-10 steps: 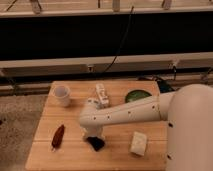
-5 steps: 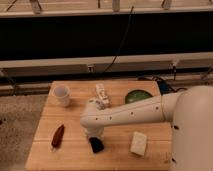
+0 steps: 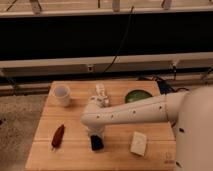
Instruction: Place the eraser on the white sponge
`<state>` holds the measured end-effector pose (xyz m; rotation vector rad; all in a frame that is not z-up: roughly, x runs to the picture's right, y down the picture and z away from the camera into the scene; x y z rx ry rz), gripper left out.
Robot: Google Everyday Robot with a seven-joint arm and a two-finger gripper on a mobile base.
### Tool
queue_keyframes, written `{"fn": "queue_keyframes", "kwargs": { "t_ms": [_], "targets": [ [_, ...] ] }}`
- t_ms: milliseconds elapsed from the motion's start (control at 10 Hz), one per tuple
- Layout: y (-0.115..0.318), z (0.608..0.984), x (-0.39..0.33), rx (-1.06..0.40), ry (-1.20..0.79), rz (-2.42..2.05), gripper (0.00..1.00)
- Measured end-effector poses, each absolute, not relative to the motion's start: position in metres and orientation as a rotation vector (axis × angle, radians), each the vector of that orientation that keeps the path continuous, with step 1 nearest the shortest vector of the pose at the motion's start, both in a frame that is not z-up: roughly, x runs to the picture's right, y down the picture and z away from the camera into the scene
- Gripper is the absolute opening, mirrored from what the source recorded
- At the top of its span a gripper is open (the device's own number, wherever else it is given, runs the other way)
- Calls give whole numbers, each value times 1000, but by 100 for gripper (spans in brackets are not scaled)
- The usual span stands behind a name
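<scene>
Arm is reaching in from the right, stretching leftward over the wooden table and bending down at the wrist, so the gripper is pointing straight down near the front middle. The eraser is sitting directly under the gripper and meeting its lower end; the gripper is shut, but whether it is gripping the eraser cannot be told. The white sponge is lying apart to the eraser's right, a reddish-brown object to its left, with a white cup, white tube and green bowl standing further back.
</scene>
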<state>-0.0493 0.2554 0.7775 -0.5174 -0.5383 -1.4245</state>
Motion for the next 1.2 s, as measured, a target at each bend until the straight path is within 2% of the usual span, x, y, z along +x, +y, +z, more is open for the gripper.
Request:
{"fn": "queue_keyframes", "kwargs": {
  "t_ms": [1200],
  "targets": [
    [228, 757, -4, -494, -540, -1341, 0]
  ]
}}
